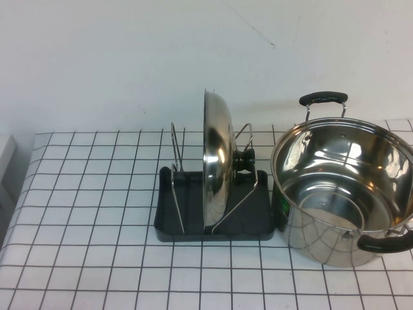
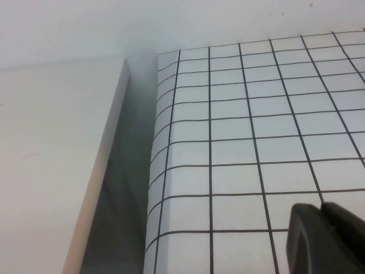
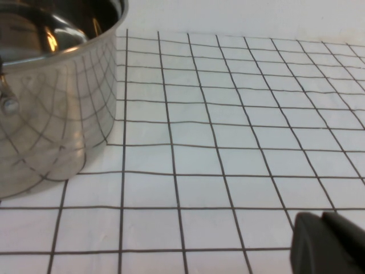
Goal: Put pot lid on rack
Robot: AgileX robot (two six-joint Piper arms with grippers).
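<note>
At the centre of the high view: the pot lid standing upright on edge in the rack, held between the wire loops, black knob turned to the frame's right. Just beside the rack, at the right edge, the open steel pot on the gridded table. Left gripper only a dark tip at the lower right of its wrist view, above bare table near the table's edge. Right gripper likewise at lower right of its view, pot at upper left. Whether either pincer is apart or together: both are together.
</note>
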